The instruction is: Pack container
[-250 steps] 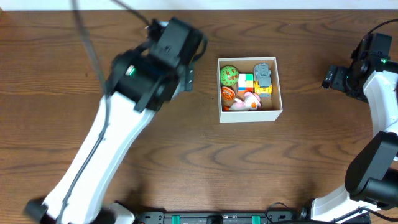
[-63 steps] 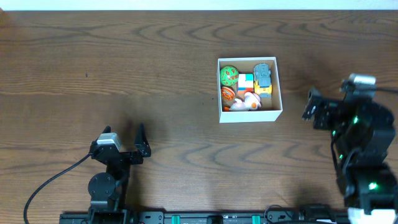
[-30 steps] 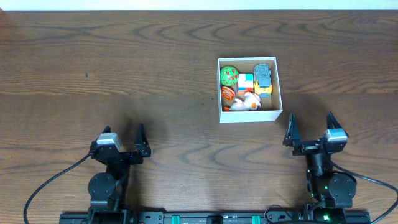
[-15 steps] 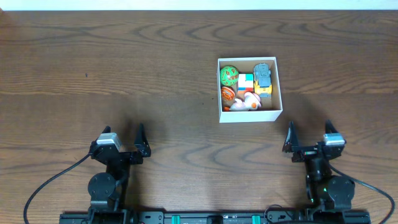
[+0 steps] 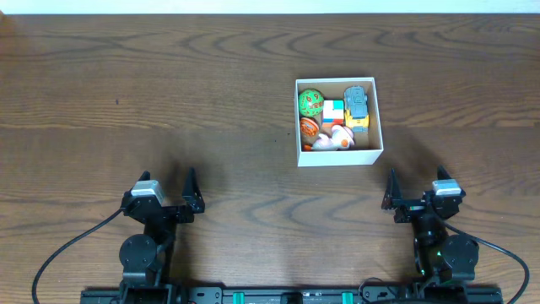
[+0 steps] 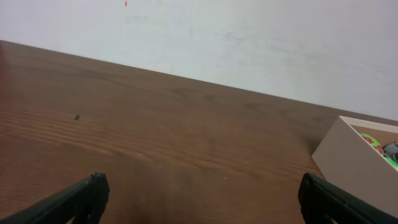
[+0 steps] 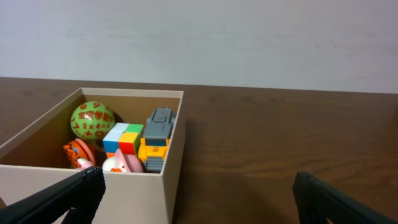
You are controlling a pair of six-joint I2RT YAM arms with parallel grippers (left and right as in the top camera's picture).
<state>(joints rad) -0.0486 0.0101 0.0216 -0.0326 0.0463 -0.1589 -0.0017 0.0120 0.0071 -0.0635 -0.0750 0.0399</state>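
Observation:
The container [image 5: 379, 114] is a square white-walled box with a brown inside, right of the table's middle. It holds a green ball [image 5: 310, 102], a colour cube [image 5: 333, 111], a grey and yellow toy truck [image 5: 358, 105], an orange toy [image 5: 309, 128] and a pink and white toy [image 5: 336, 139]. It also shows in the right wrist view [image 7: 174, 149] and at the right edge of the left wrist view [image 6: 348, 152]. My left gripper [image 5: 173, 191] is open and empty at the front left. My right gripper [image 5: 415, 192] is open and empty at the front right, below the container.
The brown wood table [image 5: 169, 93] runs to a white wall at the back. A small dark speck [image 5: 117, 103] lies on the left part. Cables and arm bases sit along the front edge.
The right arm has drawn back and settled at the front right, shifting slightly left in the last second. The left arm folded back earlier and has stayed still. The container has not moved.

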